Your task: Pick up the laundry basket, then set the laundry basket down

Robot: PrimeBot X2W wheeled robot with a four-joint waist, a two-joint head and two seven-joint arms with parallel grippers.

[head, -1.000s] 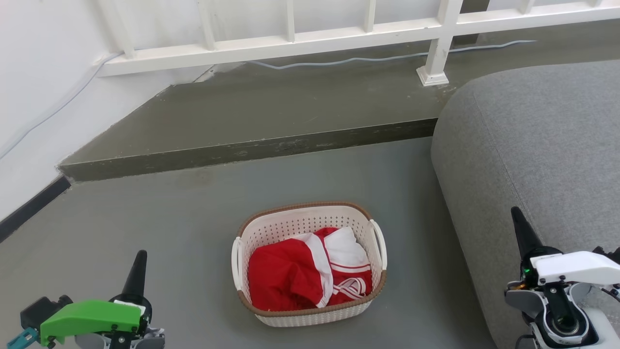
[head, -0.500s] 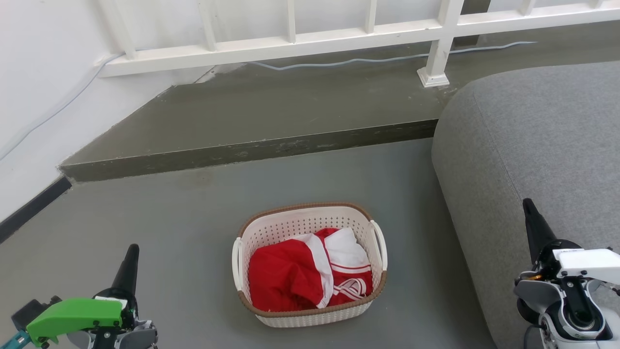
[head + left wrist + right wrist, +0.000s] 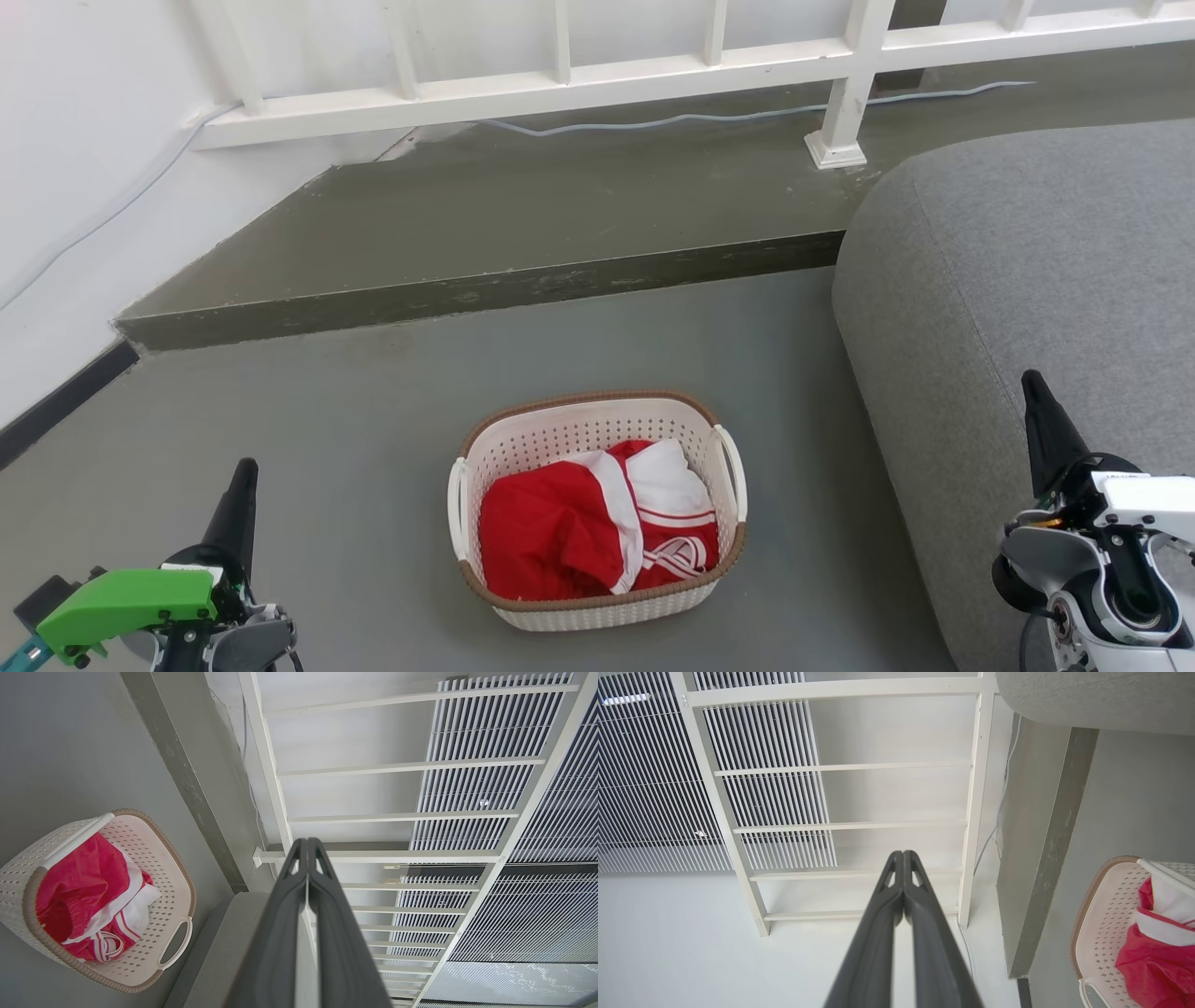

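Observation:
The laundry basket stands on the grey floor at centre, cream perforated plastic with a brown rim, white side handles and red-and-white clothes inside. It also shows in the left wrist view as the basket and at the right edge of the right wrist view as the basket. My left gripper is at the lower left, well away from the basket, fingers pressed together and empty. My right gripper is at the lower right in front of the sofa, also shut and empty. The left fingertips and the right fingertips meet in the wrist views.
A grey sofa fills the right side, close to the basket. A raised concrete step crosses behind the basket, with a white railing and a pale cable beyond. A white wall stands at the left.
Both arms have drawn outward, away from the basket: the left gripper to the left, the right gripper up and to the right. The basket has not moved.

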